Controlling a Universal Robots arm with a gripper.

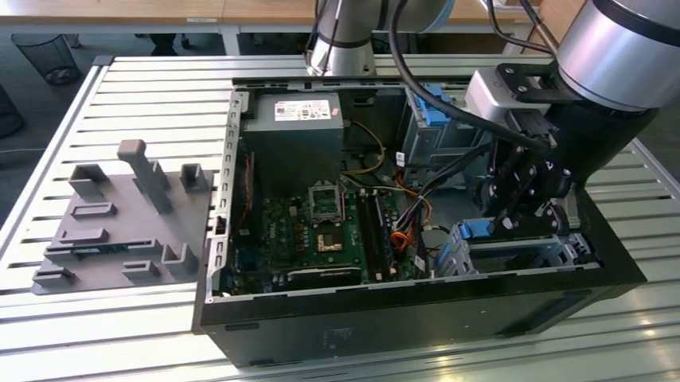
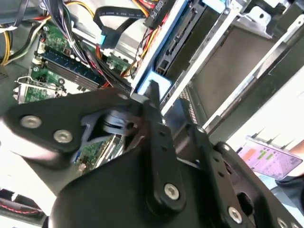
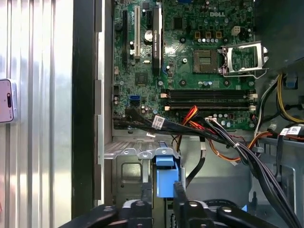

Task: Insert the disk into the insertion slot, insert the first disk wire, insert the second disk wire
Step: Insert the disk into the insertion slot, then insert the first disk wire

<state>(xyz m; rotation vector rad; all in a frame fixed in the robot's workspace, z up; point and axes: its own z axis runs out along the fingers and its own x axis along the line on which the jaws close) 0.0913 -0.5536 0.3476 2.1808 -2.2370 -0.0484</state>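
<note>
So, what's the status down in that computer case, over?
Gripper closing on the disk, by its blue carrier. Disk at the insertion slot, depth unclear. Cable bundle runs beside the disk, not touching it.

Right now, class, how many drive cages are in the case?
2. A tall cage with a blue latch at the case's far side; a low cage beside the gripper. The arm may hide others.

Bright daylight, glare on metal table [image 1: 107,334]
</note>
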